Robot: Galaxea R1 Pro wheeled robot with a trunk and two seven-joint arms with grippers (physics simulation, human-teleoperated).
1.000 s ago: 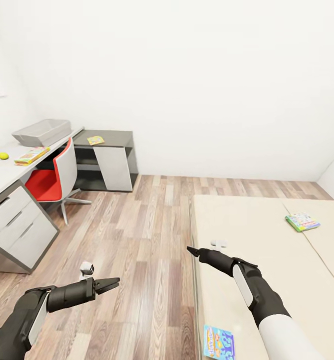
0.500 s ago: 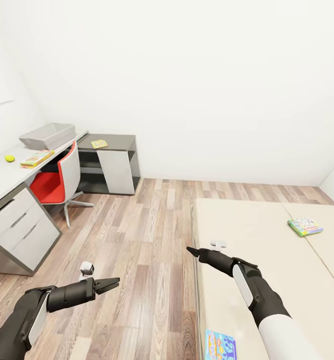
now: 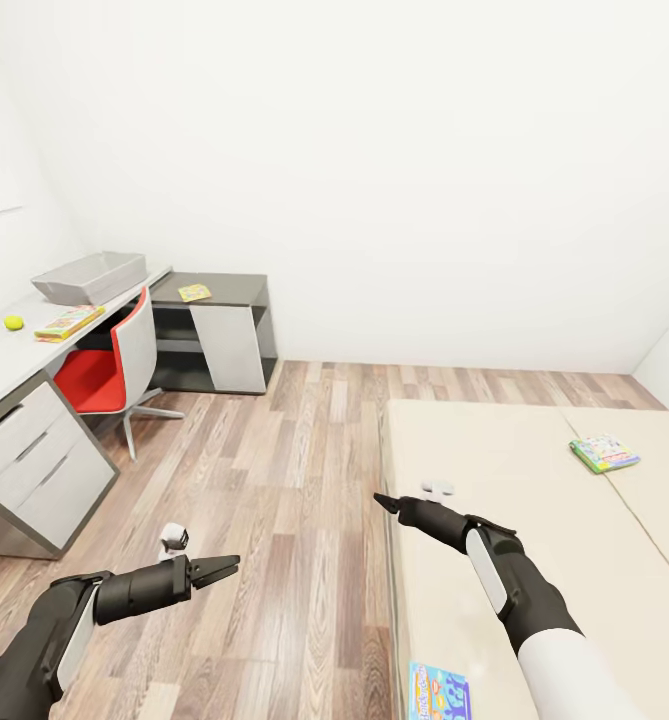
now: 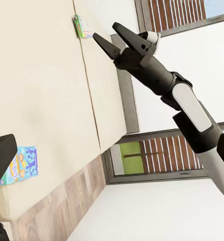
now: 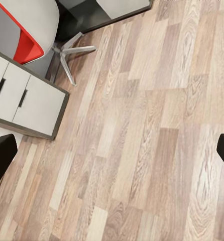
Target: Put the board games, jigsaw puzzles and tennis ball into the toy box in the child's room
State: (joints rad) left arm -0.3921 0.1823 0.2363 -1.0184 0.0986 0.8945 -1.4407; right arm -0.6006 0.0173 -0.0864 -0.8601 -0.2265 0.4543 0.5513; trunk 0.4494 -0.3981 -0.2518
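In the head view the grey toy box (image 3: 89,275) stands at the far end of the long table (image 3: 4,352) on the left. Nearer on the same top lie the tennis ball (image 3: 13,322) and a yellow-green board game (image 3: 69,321). A light blue board game (image 3: 438,692) rests at the bed's (image 3: 514,450) near edge, a green-edged one (image 3: 604,453) far right. A thin yellowish jigsaw puzzle (image 3: 193,292) lies on the lower dark desk. My left gripper (image 3: 224,567) hangs open over the floor. My right gripper (image 3: 382,500) is open at the bed's edge, holding nothing.
A red and white swivel chair (image 3: 109,370) stands tucked at the table, with the dark desk (image 3: 219,330) beyond it against the wall. Wood-plank floor (image 3: 274,470) runs between table and bed. A small white part of my right wrist shows against the mattress.
The whole picture has shifted slightly, so the camera has moved. Both arms keep the same pose and nothing on the table or bed has been touched.
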